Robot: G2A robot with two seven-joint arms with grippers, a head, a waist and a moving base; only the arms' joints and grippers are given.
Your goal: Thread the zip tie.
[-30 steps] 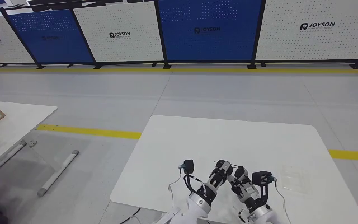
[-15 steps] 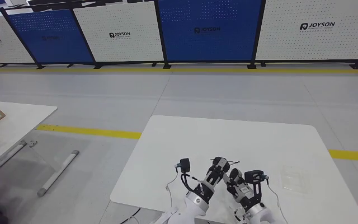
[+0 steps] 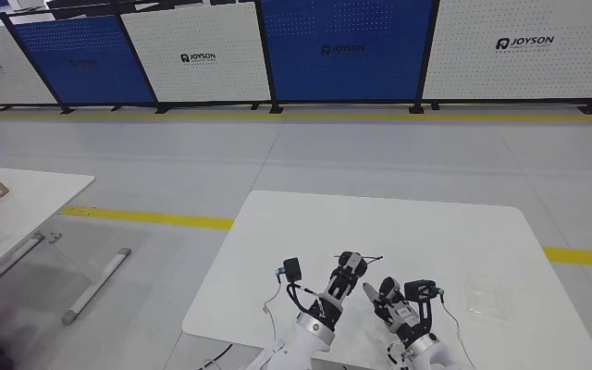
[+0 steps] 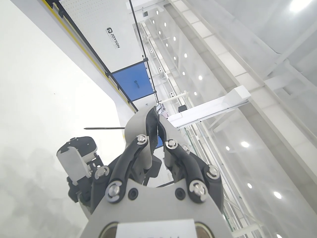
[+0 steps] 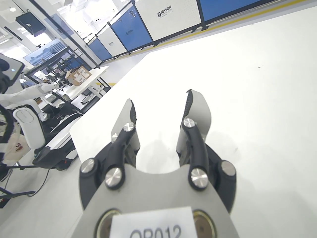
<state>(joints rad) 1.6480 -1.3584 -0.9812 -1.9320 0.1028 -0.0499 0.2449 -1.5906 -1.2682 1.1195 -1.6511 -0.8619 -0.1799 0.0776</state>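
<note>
Fingers of the left gripper pinch the zip tie near the 6 o'clock edge of the bench. The right gripper has its fingers wide and empty. Threading seems not yet begun; the next move is probably to catch the tail.

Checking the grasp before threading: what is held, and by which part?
The left pincer is shut on the zip tie, away from its pointed tip, which sticks out free. The right pincer is open, empty.
</note>
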